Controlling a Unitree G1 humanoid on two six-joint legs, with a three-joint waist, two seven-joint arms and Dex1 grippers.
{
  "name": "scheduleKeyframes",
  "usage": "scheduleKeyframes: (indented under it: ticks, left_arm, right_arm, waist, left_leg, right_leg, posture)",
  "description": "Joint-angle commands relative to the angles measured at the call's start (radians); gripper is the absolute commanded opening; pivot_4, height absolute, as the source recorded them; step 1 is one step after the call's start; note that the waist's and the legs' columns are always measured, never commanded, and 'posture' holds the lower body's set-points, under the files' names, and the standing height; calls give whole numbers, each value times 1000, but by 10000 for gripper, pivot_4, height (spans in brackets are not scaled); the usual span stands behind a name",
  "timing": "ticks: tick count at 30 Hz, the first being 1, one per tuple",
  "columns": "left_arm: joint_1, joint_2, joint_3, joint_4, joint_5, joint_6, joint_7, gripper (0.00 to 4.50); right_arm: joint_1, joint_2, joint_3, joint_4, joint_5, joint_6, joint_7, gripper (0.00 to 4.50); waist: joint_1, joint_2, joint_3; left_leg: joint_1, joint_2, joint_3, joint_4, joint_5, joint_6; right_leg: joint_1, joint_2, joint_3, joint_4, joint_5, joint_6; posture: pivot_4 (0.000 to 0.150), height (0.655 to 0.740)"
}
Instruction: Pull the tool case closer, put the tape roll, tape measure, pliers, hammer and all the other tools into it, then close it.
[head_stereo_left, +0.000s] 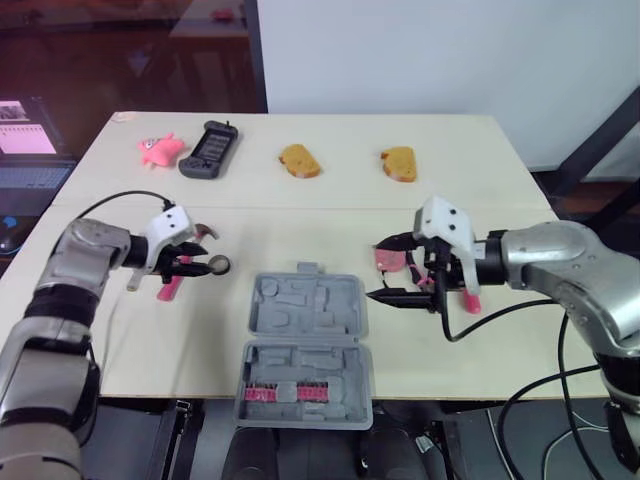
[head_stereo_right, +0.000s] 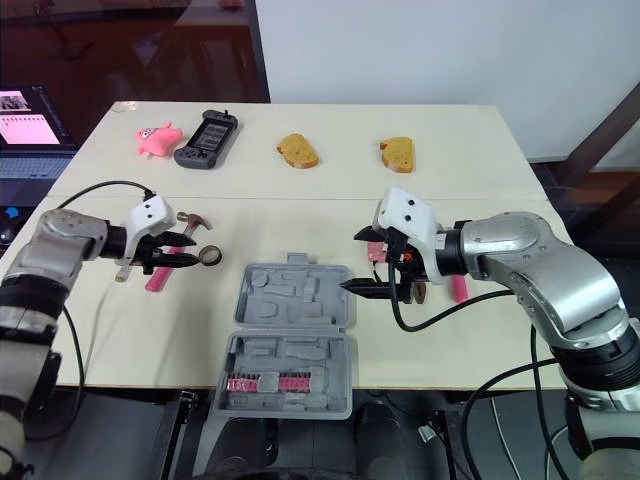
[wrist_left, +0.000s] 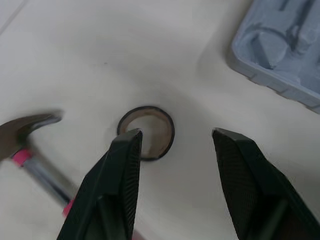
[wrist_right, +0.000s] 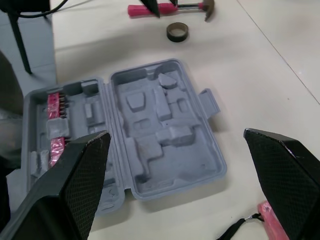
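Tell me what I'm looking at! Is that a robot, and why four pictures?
Yes, it is a robot with two arms. The two wide pictures come from cameras in its head, looking down at a pale table. The two close pictures come from cameras on its wrists, looking along its black fingers. In the middle lies an open grey plastic tool case. The left gripper is open by a small dark tape roll, next to a pink-handled hammer. The right gripper is open beside the case. Neither holds anything. Farther back lie a pink toy, a dark handheld gadget and two bread pieces.
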Motion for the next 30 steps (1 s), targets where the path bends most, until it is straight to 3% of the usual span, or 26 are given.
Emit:
scheduleKeyframes:
  ticks: [1, 16, 19, 21, 22, 30]
  left_arm:
    - [-67, -20, -18, 113, 67, -109, -4, 21932]
    - [-148, -134, -52, 332, 252, -231, 129, 21932]
    - [-151, -136, -48, 344, 267, -225, 157, 13457]
    - [-152, -139, -45, 351, 273, -221, 174, 2502]
    - [-153, -144, -41, 355, 272, -216, 183, 134]
    - [-211, -138, -28, 357, 275, -194, 144, 134]
  right_arm:
    - [-2, 0, -35, -43, 13, 3, -25, 45000]
    - [25, -45, -64, -59, 10, -1, -54, 45000]
    - [33, -58, -70, -61, 7, -5, -55, 45000]
    - [36, -63, -72, -58, 5, -8, -56, 45000]
    - [37, -66, -74, -58, 3, -9, -58, 45000]
    - [53, -72, -91, -70, 14, -5, -66, 45000]
  waist:
    - [0, 0, 0]
    - [0, 0, 0]
    - [1, 0, 0]
    - [1, 0, 0]
    - [1, 0, 0]
    - [1, -1, 0]
  left_leg:
    - [0, 0, 0, 0, 0, 0]
    - [-1, 0, 0, 1, 0, 0]
    - [-1, 0, 0, 1, 0, 0]
    - [-1, 0, 0, 1, 0, 0]
    - [-1, 0, 0, 1, 0, 0]
    - [-1, 0, 0, 2, 0, 0]
  right_leg:
    - [0, 0, 0, 0, 0, 0]
    - [0, 0, 0, 1, 1, 1]
    - [-1, 0, 0, 2, 1, 1]
    - [-1, 0, 0, 2, 1, 1]
    - [-1, 0, 0, 2, 1, 1]
    - [-1, 0, 0, 3, 1, 1]
  posture:
    - [1500, 7207]
    - [1500, 7207]
    - [1500, 7207]
    - [1500, 7207]
    - [1500, 7207]
    - [1500, 7207]
